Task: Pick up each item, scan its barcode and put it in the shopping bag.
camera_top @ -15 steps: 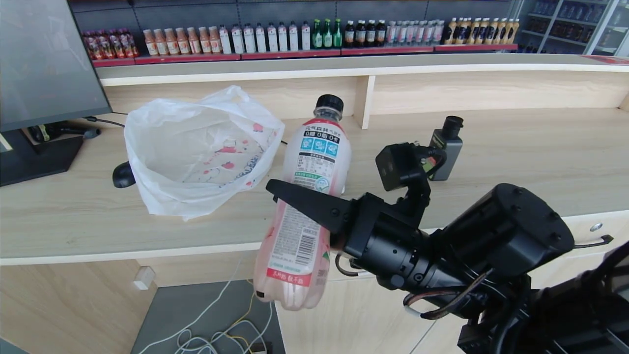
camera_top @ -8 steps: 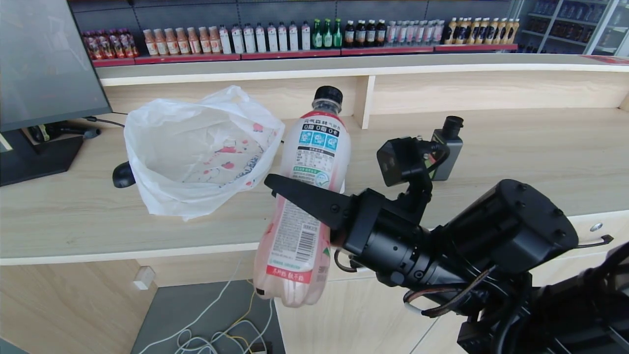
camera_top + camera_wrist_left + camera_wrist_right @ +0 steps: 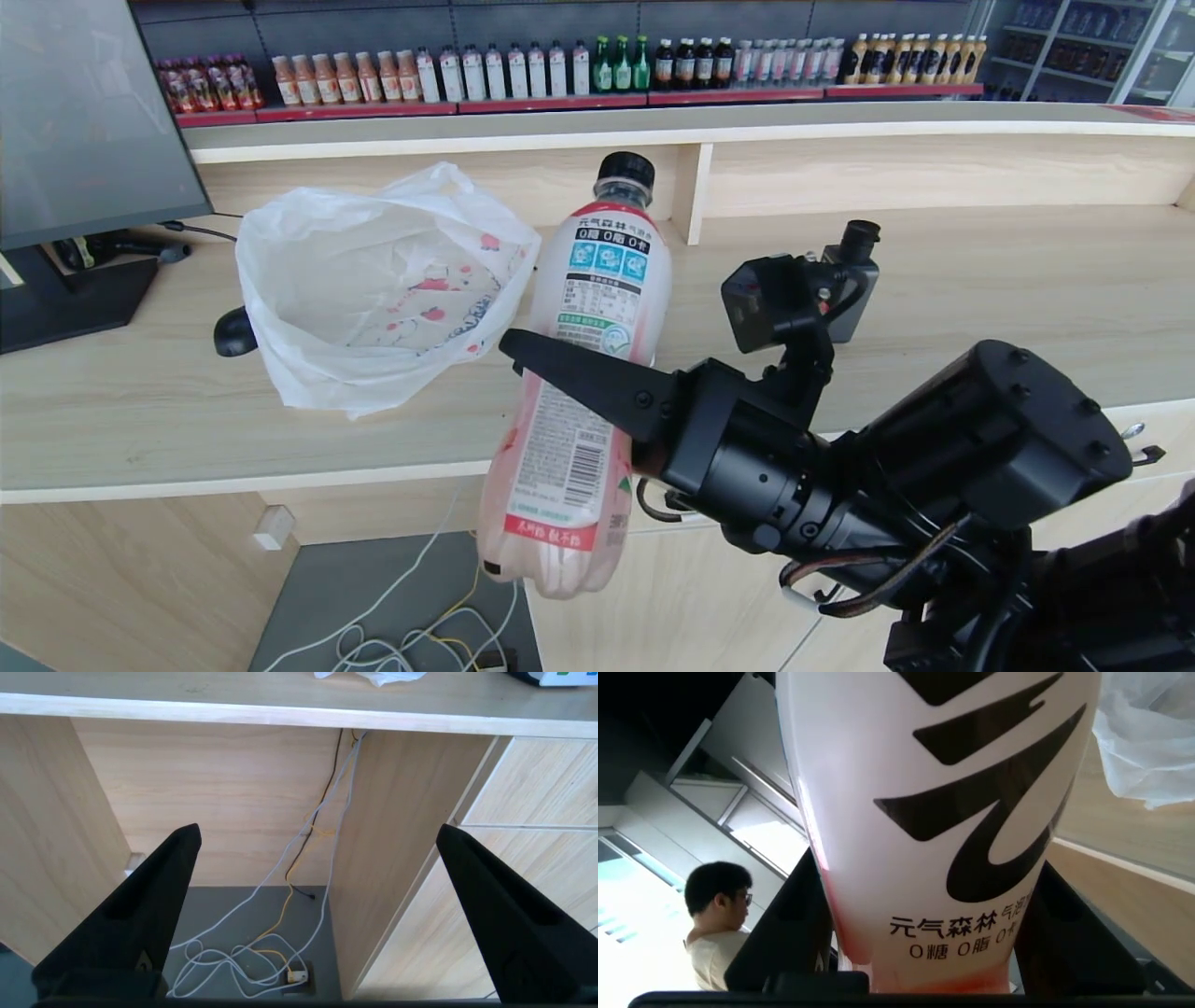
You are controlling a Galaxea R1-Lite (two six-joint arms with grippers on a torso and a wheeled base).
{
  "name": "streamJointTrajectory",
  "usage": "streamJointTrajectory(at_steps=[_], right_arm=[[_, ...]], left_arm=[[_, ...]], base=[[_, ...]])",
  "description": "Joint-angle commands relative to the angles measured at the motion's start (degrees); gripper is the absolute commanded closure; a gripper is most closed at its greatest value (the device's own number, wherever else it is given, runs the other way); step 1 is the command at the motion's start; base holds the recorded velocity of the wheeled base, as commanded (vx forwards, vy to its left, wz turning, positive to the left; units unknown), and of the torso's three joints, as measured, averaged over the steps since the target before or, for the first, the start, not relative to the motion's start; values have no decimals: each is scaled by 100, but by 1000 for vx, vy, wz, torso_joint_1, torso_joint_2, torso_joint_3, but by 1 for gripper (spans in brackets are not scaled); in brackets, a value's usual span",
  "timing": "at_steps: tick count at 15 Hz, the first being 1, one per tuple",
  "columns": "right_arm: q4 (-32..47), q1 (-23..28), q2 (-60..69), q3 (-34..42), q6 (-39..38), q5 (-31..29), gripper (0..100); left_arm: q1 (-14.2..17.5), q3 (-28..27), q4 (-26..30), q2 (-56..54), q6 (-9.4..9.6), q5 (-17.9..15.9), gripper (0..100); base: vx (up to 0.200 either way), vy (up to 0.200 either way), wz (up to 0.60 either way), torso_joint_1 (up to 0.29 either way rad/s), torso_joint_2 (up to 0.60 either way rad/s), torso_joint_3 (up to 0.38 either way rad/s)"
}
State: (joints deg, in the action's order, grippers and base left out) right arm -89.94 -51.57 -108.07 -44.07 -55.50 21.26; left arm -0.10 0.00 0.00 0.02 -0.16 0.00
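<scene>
Showing its barcode, pink black-capped bottle leans.

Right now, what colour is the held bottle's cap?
The cap is black; head view shows it best.

Your black right pincer holds a pale pink bottle with a black cap. Its white label has red bands, three blue squares and a black barcode. Beside the pincer's tip, the shopping bag is translucent white with red-pink printed motifs. Beyond the pincer, the scanner is grey with a black head, on a pale wood-grain counter.
</scene>
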Motion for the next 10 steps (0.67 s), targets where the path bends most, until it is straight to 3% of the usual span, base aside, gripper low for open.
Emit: streamJointTrajectory(at_steps=[1, 10], right_arm=[[-6, -11, 40, 21, -4, 1, 100], [-6, 33, 752, 821, 163, 27, 100]], left_arm=[[1, 0, 0, -2, -2, 0, 0], [1, 0, 0, -2, -2, 0, 0]], base=[[0, 0, 0, 0, 0, 0], [0, 0, 0, 0, 0, 0]])
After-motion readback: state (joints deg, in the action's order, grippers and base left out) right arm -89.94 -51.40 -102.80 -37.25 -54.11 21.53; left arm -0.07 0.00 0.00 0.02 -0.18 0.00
